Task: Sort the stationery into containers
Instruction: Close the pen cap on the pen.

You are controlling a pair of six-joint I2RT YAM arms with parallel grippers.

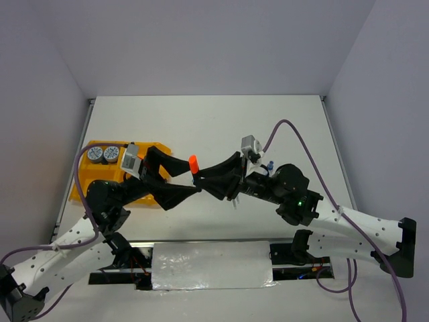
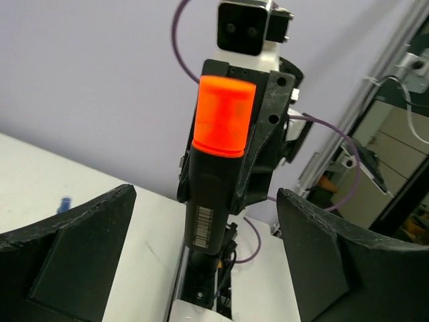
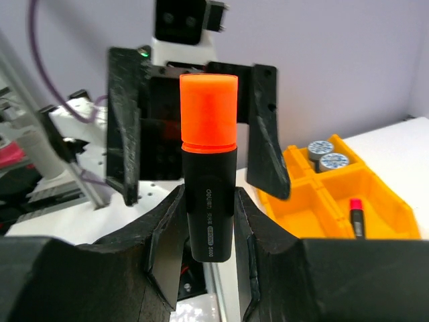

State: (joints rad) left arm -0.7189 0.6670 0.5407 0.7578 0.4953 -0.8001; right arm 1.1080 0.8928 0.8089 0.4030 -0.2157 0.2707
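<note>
Pale lavender walls box in a matte white table (image 1: 201, 121), and both arms meet above its middle.

From my seat, the right gripper (image 3: 208, 221) is clenched around a stubby black plastic marker with a translucent orange cap (image 3: 209, 181). Its two black moulded fingers (image 3: 167, 228) press on the lower barrel from either side, and the marker stands upright with the cap at the top. The barrel is smooth, with white lettering and a barcode strip. The cap is a plain cylinder that nearly glows.

The left gripper (image 2: 204, 201) is spread wide. Its chunky wedge-shaped fingers (image 2: 100, 228) have finely ridged inner edges and sit on either side of the marker without touching it. So only the right one has hold of it.

Over at the left edge of the table sits a shallow yellow-orange translucent plastic tray (image 1: 84, 191), split into rectangular compartments by thin walls. Two round blue-and-white tins (image 1: 104, 153) lie flat, side by side, in its far left corner compartment. The right wrist view also shows a black marker with a pink cap (image 3: 356, 216) lying in a neighbouring compartment.

A crinkly white sheet (image 1: 211, 265) lies between the arm bases, and purple cables (image 1: 295, 131) loop off both arms.
</note>
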